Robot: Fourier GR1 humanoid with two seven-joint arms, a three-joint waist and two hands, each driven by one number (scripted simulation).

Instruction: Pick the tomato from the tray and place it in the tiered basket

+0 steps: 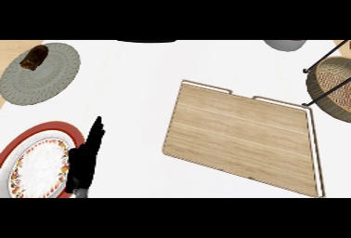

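Note:
A wooden tray point(240, 137) with thin metal handles lies on the white counter, right of centre; nothing lies on it and no tomato shows anywhere. The tiered basket point(330, 86), woven with black frame rods, stands at the right edge, partly cut off. My left hand point(86, 160) rests at the lower left, open, fingers straight and pointing up, beside a plate. My right hand is out of view.
A red-rimmed patterned plate point(27, 162) sits at the lower left. A grey woven mat point(41, 74) with a brown object point(34, 56) on it lies at the upper left. A grey bowl point(284, 44) and a dark object point(146, 41) peek in at the top.

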